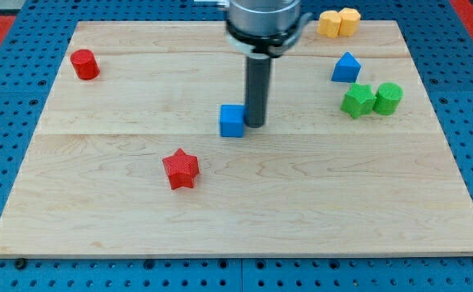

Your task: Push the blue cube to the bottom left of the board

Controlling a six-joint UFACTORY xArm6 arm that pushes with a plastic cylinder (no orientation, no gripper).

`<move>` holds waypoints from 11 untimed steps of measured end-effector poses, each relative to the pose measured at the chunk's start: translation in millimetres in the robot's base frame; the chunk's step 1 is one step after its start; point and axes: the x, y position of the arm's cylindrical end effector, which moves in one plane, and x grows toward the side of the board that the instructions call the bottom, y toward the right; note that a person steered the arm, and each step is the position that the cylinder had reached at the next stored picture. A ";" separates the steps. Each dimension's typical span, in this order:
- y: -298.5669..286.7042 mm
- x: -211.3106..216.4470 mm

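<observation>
A red cylinder point(83, 64) stands near the top-left corner of the wooden desk point(236, 219), well apart from everything else. Lower and nearer the middle, a red star point(180, 169) lies alone on the lower half. The blue cube point(232, 121) sits just left of centre, up and to the right of the star. My tip point(255, 125) rests at the cube's right side, touching it or very nearly so, with the dark rod rising straight up to the arm's housing at the view's top. This arm carries no fingers, so nothing is held. Farther right, two yellow blocks point(337, 23) sit touching at the top edge; their shapes are hard to make out. Below them is a blue triangular block point(346, 68), then a green star point(358, 100) touching a green cylinder point(388, 98).
</observation>
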 end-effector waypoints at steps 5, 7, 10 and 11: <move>-163.8 -34.8; -217.8 11.4; -221.8 78.0; -241.3 84.6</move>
